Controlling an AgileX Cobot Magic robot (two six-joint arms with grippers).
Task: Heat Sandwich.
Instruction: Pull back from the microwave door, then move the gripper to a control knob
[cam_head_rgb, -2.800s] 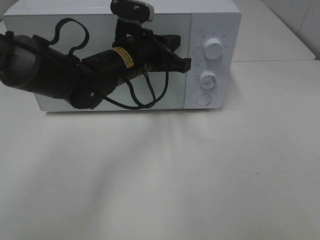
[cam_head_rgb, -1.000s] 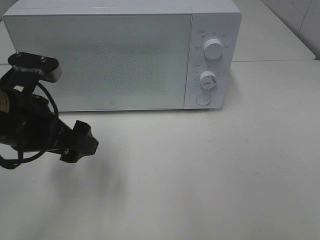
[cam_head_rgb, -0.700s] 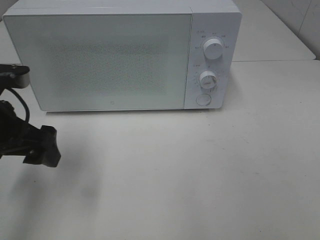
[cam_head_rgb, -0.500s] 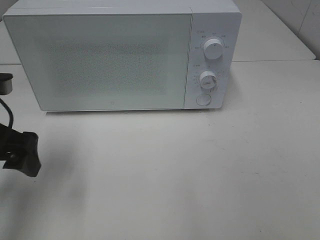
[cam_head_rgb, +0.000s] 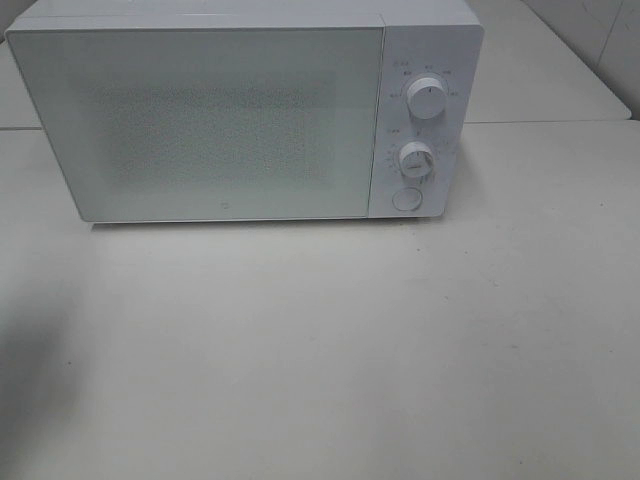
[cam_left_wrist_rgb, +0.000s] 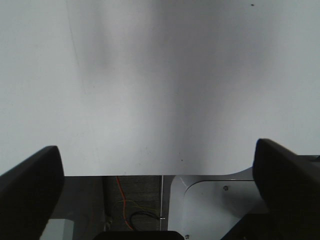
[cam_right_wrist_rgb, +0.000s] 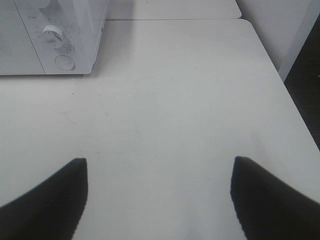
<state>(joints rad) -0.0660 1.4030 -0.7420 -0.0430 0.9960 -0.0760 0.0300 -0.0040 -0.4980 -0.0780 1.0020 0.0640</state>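
Gone from the high view is the left arm, which a second ago crossed the left edge of the table (cam_head_rgb: 330, 350) below the microwave (cam_head_rgb: 230, 110); only a faint shadow lies on the tabletop there now. Neither arm shows in that view.

The microwave stands at the back of the table with its frosted door (cam_head_rgb: 210, 125) shut. On the panel to the door's right sit an upper knob (cam_head_rgb: 427, 100), a lower knob (cam_head_rgb: 416, 160) and a round button (cam_head_rgb: 405, 199) beneath them. Nothing lies on the table in front of it. A second white table (cam_head_rgb: 540, 70) stands behind, to the right.

The left gripper (cam_left_wrist_rgb: 157, 152) hangs over the near edge of the table with its jaws spread wide and nothing between them; past the edge an orange wire (cam_left_wrist_rgb: 121, 192) and a white base plate (cam_left_wrist_rgb: 215, 210) show.

The right gripper (cam_right_wrist_rgb: 160, 161) also has its jaws wide apart and empty, over bare tabletop, well apart from the microwave's control corner. Its view shows the table's far right edge and dark floor (cam_right_wrist_rgb: 307, 100) beyond.

The sandwich shows in none of the views. The shut, frosted door hides the microwave's inside, so I cannot tell whether it is in there.
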